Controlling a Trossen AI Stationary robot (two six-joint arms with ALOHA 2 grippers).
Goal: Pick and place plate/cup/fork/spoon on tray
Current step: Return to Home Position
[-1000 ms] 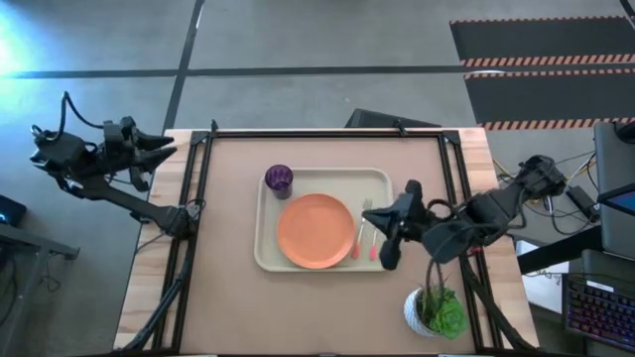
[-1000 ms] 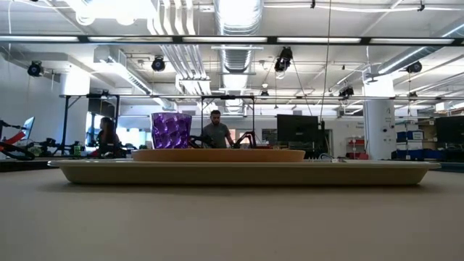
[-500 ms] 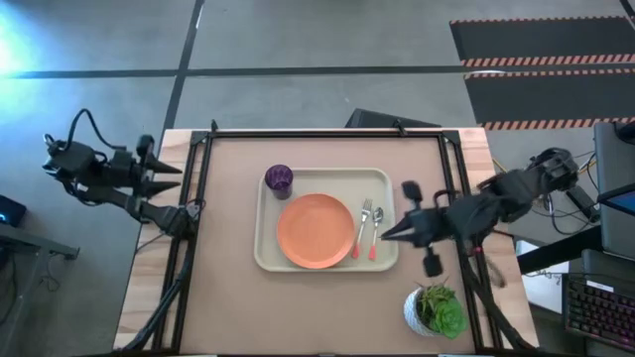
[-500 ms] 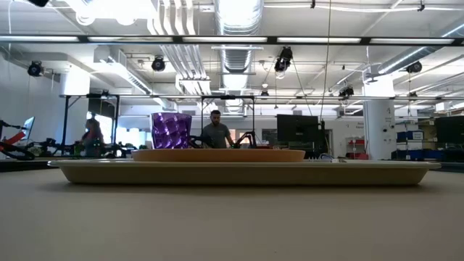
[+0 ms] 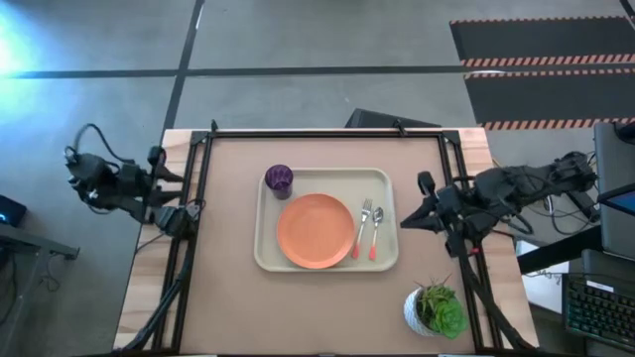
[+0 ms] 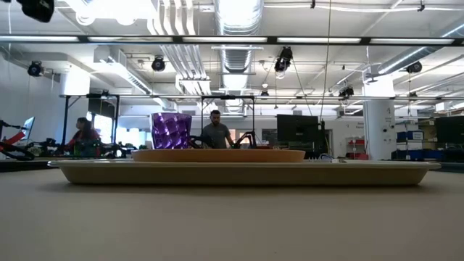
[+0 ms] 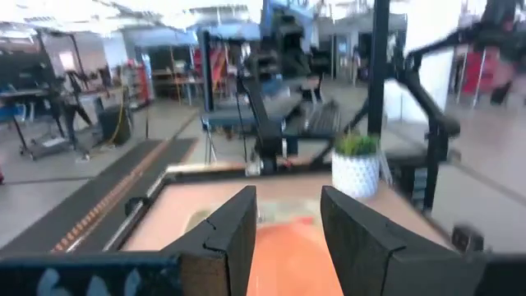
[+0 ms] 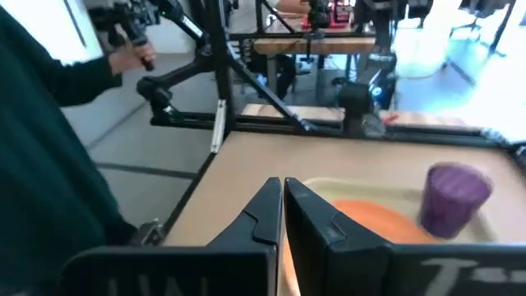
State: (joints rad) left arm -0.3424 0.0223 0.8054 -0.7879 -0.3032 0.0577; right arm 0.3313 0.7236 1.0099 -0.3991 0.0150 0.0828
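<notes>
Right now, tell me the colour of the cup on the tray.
Dark purple; the cup shows best in the low view, standing on the cream tray.

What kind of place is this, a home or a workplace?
Most likely a workplace: a large robotics lab or workshop. Exposed ducts run under the ceiling, desks with monitors and people fill the room behind the tray, and striped floor mats lie beside the table.
</notes>
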